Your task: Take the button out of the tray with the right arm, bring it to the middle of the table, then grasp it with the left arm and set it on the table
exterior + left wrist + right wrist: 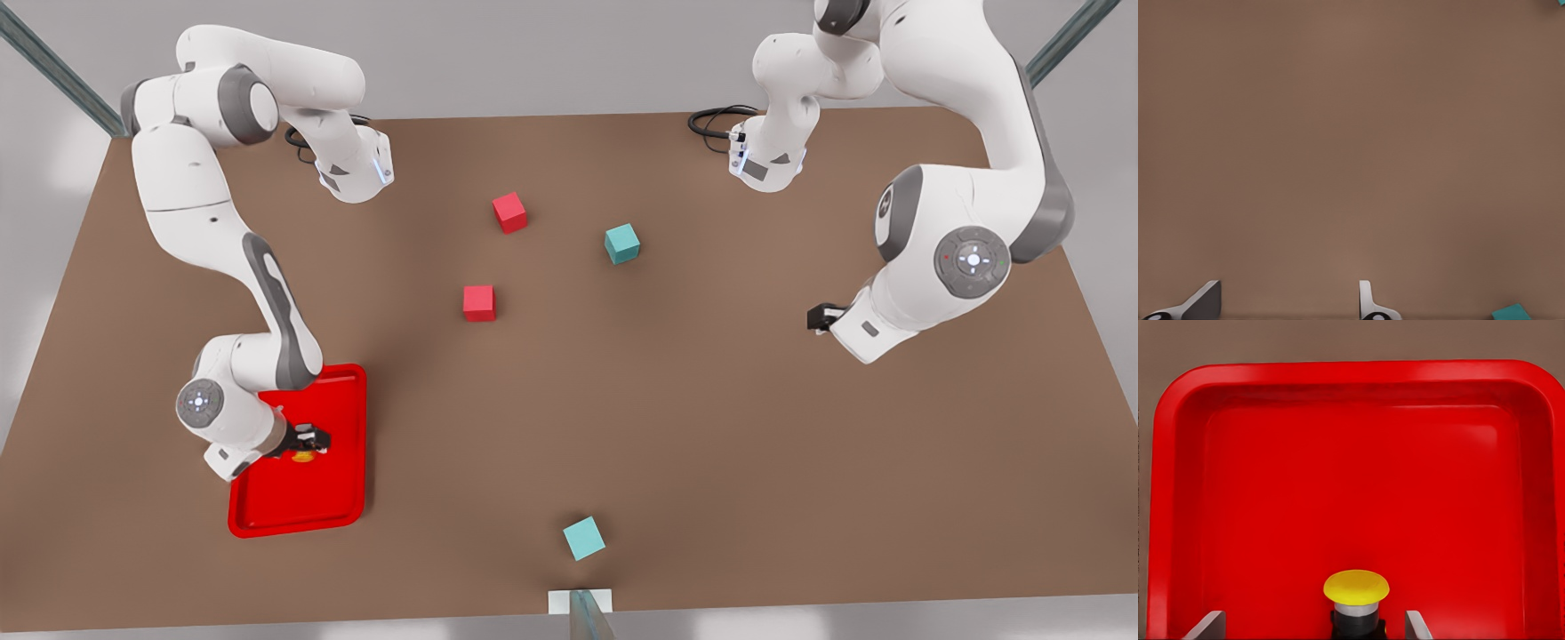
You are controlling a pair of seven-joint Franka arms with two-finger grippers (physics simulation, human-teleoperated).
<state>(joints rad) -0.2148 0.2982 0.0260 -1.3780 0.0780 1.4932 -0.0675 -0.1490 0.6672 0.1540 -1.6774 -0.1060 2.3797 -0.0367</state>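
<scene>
I have the right gripper [311, 440] down inside the tray [342, 498], at the front view's lower left of the table [711, 427]. Its 2 fingers [1208, 625] stand apart, one on each side of the button [1356, 595] with a gap to the cap on both sides, so nothing is clamped. The button lies on its side on the tray floor, yellow cap at one end of its dark body, between those fingers. In the front view I see the button [303, 456] just under the gripper, roughly mid-tray.

The left arm waits at the front view's right, with the left gripper [822, 317] held above bare tabletop, well apart from the tray. From its wrist camera I read its 2 fingers [1201, 303] as spread wide with only table between them and nothing held.

Loose on the table: 2 red cubes [509, 212] [478, 303] and 1 teal cube [621, 244] near the centre, and another teal cube [584, 539] near the bottom edge of the front view.
</scene>
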